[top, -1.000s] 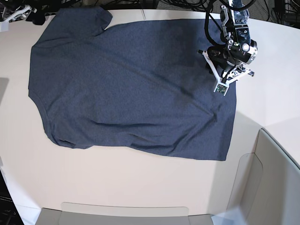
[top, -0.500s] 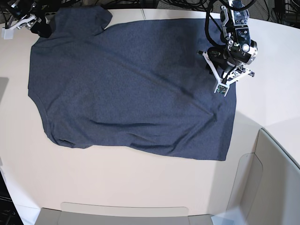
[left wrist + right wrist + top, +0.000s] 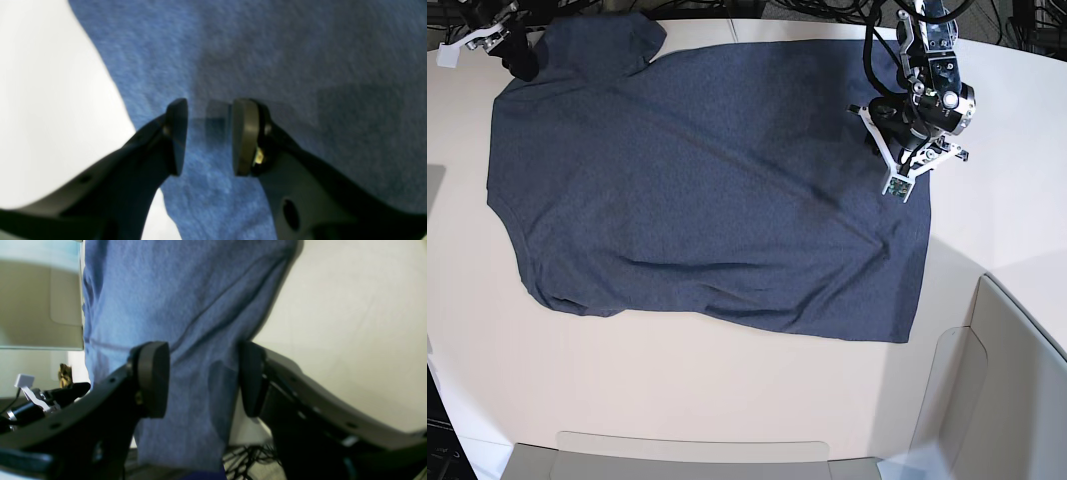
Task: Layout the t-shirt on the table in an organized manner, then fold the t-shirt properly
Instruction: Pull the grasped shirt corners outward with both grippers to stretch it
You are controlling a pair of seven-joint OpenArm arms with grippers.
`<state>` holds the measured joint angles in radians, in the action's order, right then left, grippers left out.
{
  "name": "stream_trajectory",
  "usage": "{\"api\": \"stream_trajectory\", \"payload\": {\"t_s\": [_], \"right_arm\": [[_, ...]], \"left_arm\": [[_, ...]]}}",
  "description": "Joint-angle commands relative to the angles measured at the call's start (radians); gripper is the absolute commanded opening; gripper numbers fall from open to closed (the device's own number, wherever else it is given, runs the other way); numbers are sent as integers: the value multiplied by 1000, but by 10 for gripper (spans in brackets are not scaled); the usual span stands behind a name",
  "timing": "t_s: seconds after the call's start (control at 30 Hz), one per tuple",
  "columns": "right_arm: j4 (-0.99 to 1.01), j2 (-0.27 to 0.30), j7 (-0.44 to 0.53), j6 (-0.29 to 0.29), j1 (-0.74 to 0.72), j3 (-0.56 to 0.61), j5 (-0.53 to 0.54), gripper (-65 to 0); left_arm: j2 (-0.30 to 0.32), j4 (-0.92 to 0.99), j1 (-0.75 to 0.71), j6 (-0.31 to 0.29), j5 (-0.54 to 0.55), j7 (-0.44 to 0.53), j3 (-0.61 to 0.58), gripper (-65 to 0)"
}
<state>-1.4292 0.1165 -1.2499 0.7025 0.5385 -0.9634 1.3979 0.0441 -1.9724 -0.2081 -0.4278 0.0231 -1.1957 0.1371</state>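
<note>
Base view: we see the t-shirt [image 3: 707,190] spread flat across the desk [image 3: 727,400], plain side up, with no lettering visible. One sleeve [image 3: 612,45] lies at the far left corner, and the hem [image 3: 922,260] runs along the right side. A few shallow diagonal creases cross the body of the cloth. Grey panels [image 3: 1017,380] stand at the near and right edges of the desk.

The left gripper [image 3: 905,180] hangs over the hem edge of the t-shirt, pointing down. In the left wrist view we see its jaws standing apart, with the fabric [image 3: 300,66] beneath them and nothing caught between the pads; bare desk [image 3: 50,100] shows just beside the cloth edge. We cannot tell whether the pad tips touch the fabric.

The right gripper [image 3: 497,40] sits at the far left corner of the desk, just beside the sleeve. In the right wrist view its jaws stand wide apart, with sleeve cloth [image 3: 186,306] visible in the gap between them. The pads are not closed on it.
</note>
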Motion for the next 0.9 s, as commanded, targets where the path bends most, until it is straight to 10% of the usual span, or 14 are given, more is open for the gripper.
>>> {"api": "stream_trajectory", "payload": {"t_s": [0.0, 0.37, 0.87], "right_arm": [[3, 1, -80, -14, 27, -15, -105, -316], [3, -7, -80, -145, 35, -102, -105, -316], [6, -59, -80, -155, -30, 27, -191, -316]], "left_arm": [[3, -15, 3, 2, 2, 15, -1, -446], [3, -17, 0, 2, 2, 15, -1, -446], [3, -18, -1, 2, 2, 15, -1, -446]]}}
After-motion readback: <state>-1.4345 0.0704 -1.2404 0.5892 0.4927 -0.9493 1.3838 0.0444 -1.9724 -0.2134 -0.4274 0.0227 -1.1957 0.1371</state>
